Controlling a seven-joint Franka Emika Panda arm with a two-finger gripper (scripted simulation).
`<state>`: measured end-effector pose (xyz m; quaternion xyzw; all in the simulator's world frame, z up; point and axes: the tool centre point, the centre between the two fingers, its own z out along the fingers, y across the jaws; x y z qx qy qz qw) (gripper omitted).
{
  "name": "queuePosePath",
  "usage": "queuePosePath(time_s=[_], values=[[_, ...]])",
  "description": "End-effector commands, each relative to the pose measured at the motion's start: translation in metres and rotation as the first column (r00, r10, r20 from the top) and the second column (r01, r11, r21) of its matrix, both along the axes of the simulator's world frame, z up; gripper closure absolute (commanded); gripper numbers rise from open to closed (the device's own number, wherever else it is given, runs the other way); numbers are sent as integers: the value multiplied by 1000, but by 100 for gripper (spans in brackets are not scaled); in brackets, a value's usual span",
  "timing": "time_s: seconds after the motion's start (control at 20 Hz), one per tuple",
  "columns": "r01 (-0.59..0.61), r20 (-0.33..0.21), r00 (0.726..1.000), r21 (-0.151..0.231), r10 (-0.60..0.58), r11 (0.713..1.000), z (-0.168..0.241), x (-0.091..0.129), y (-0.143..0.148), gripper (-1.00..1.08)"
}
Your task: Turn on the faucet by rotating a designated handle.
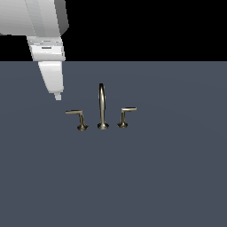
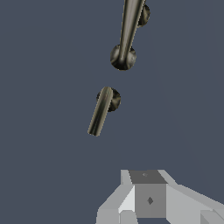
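My claw (image 1: 58, 95) hangs above the table (image 1: 155, 177), apart from the designated handle (image 1: 76, 114); its fingers look together.

Brass faucet (image 1: 103, 111); white-grey hand (image 1: 58, 95); slate-blue floor (image 1: 168, 177); black backdrop (image 1: 146, 26).

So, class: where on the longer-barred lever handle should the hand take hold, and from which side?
Grip the designated handle near the free end of its thin horizontal bar, coming down from above. The tip gives the most leverage about its flared base, and the hand hangs above that end.
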<state>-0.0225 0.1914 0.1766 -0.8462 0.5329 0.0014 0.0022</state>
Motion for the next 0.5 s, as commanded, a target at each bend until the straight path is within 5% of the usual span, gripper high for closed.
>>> queuePosePath(time_s=[0.0,0.45], values=[[51,0,999,-3,-51,999,-14,14,0,108],[220,1,975,-8,-220,975,-58,62,-4,108]])
